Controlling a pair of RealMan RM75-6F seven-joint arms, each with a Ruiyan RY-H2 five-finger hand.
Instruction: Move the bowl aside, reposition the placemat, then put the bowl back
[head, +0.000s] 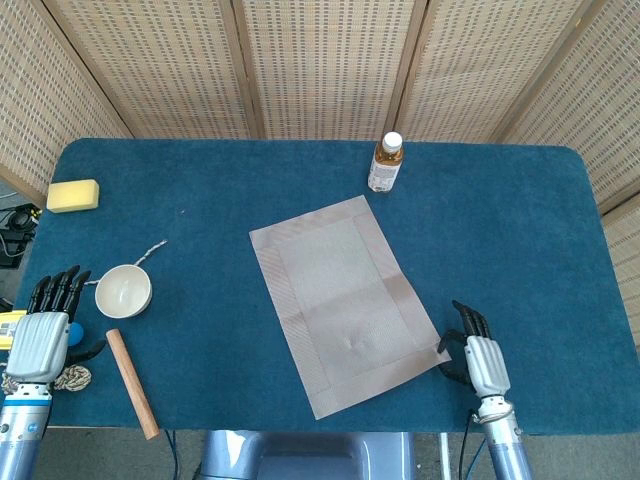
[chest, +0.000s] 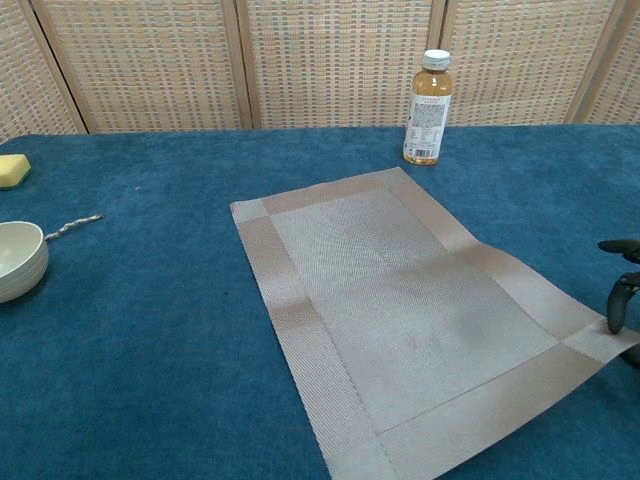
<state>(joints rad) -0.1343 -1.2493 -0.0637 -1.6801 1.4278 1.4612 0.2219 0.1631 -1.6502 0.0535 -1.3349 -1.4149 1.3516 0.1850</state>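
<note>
On the blue table I'm seeing one placemat lying askew, one bowl sitting far left. My right hand is pinching the placemat's near-right corner; my left hand is resting released beside the bowl.

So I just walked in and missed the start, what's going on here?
The robot's right hand pinches the near right corner of the placemat, which lies skewed across the blue table. The bowl sits aside at the left, near the left hand, which holds nothing. Putting the bowl back is not yet done.
</note>
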